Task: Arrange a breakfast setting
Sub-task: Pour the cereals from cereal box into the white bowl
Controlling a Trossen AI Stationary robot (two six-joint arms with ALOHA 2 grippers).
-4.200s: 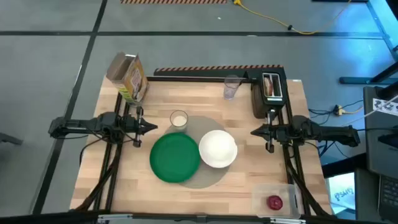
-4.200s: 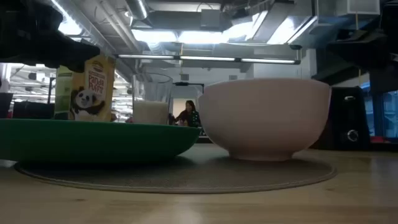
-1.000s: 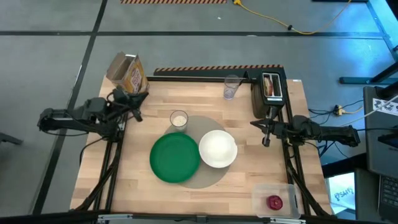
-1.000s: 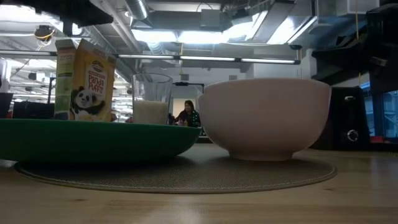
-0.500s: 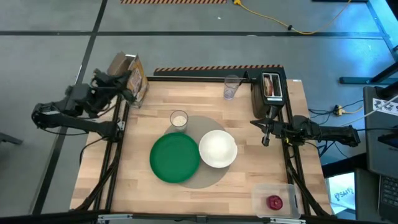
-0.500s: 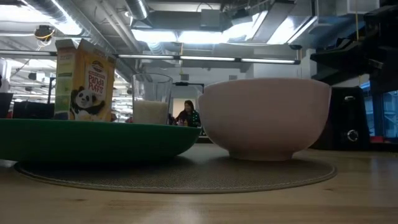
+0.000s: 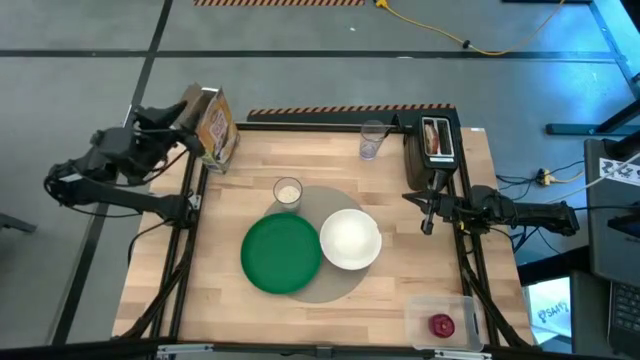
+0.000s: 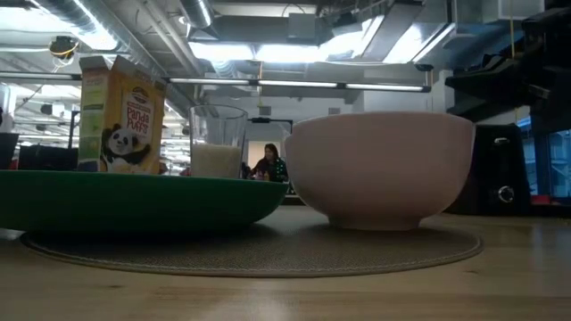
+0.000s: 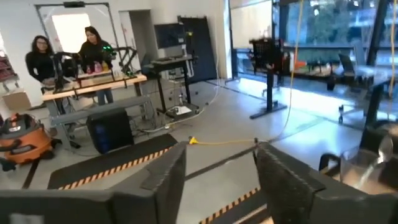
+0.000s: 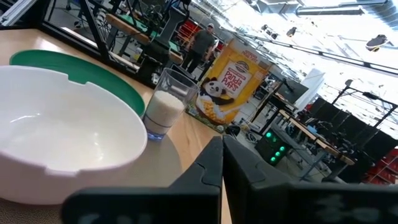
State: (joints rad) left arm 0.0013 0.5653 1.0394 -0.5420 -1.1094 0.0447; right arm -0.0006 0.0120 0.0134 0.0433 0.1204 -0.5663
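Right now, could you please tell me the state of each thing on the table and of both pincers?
Round green plate: empty, on mat.
White bowl: upright, empty.
Small milk glass: upright, part full.
Red apple: in clear tub.
Black toaster: loaded.
Left pincer: open.
Right pincer: shut.

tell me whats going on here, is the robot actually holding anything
No, neither hand holds anything yet. The left hand is open, up by the cereal box at the table's far left corner. The right hand is shut and empty, waiting near the toaster. On the round grey mat sit the green plate and the white bowl, with the milk glass at the mat's far edge. The red apple is in a clear container at the near right corner.
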